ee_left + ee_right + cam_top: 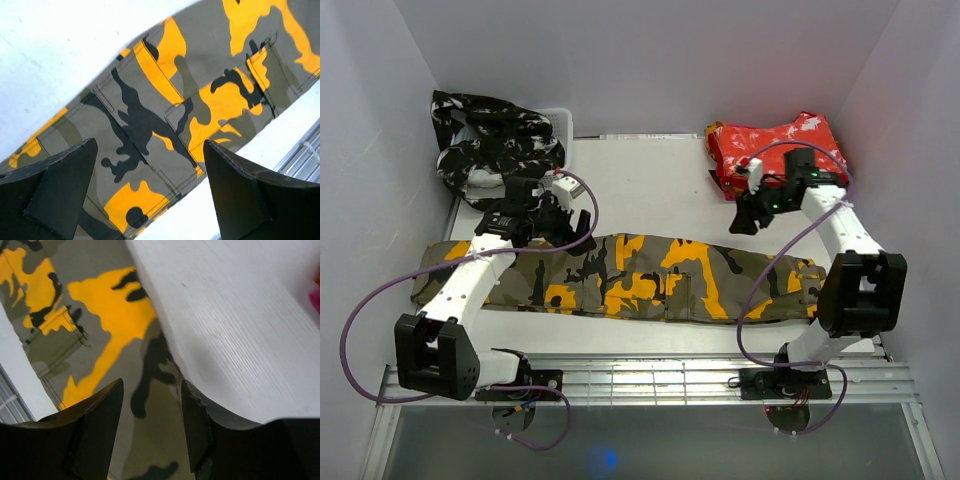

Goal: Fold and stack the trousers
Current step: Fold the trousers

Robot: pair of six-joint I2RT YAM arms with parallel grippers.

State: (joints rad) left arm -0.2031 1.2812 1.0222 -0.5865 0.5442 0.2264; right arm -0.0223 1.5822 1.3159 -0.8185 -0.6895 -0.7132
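Top external view showed the olive trousers [640, 280] laid flat on the bench [650, 190], in one long band running from beneath the left jaws to beneath the right jaws. The long axis ran side to side, square to the reach of both arms. The band's far edge lay just under each set of jaws and the rest spread towards the arm bases.

- Left jaws: spread to their widest, holding nothing, with patterned cloth and pocket seams directly below.
- Right jaws: partly apart and empty, poised over the far edge where cloth met bare bench.
- Direction: the narrower end lay out past the left jaws and the broader end past the right. I judged the broader end to be the waist, though the frames did not confirm it.
- Reach: each arm was nearer its own end, so a fold bringing one end across to the other would call for both.

Beyond the left jaws lay a black-and-white pair [495, 140], heaped; beyond the right jaws, a red pair [775, 150], bundled.
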